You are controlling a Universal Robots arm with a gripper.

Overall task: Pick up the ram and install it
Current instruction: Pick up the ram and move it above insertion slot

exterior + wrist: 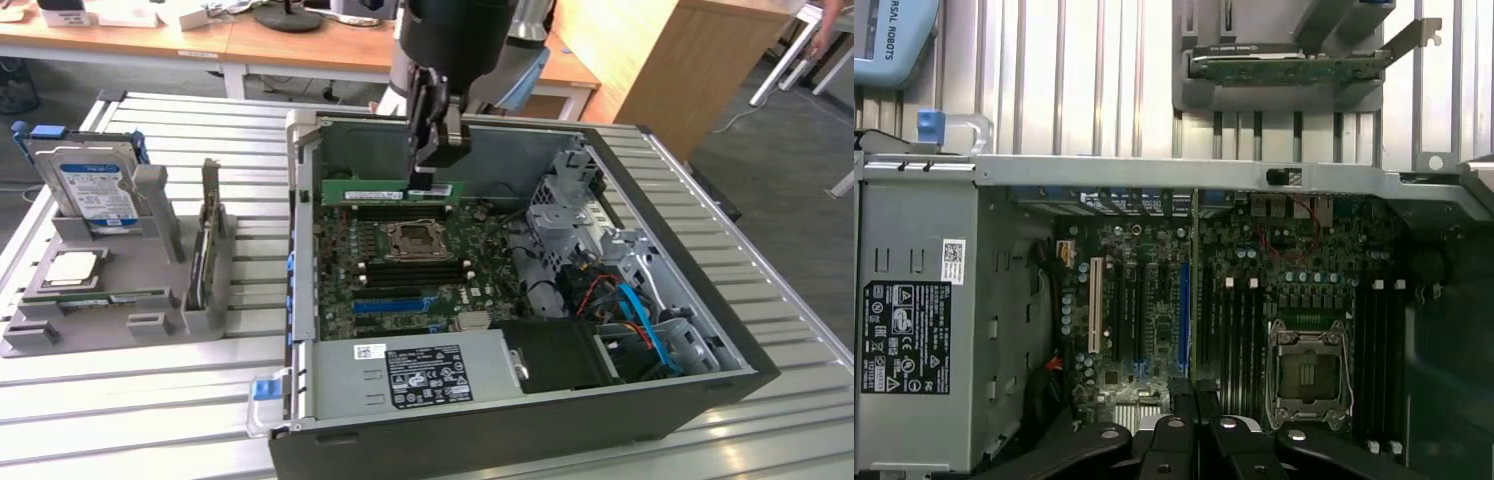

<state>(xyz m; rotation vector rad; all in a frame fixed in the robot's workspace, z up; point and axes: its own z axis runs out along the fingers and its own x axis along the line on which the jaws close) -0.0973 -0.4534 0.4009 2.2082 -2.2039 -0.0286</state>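
One gripper (pixel 430 182) pinched on the ram (pixel 374 191) over open computer case (pixel 534 440) | slatted metal table (pixel 134 420) | wooden desks (pixel 134 45) behind

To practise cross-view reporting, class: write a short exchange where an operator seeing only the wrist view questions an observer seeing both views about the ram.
Operator: Is the claw holding anything?
Observer: Yes, the claw is shut on the ram, a green stick held level.
Operator: Where is it?
Observer: Inside the open case, just beyond the processor socket in the exterior view.
Operator: What stands outside the case?
Observer: A hard drive stands in the grey holder on the exterior view's left.
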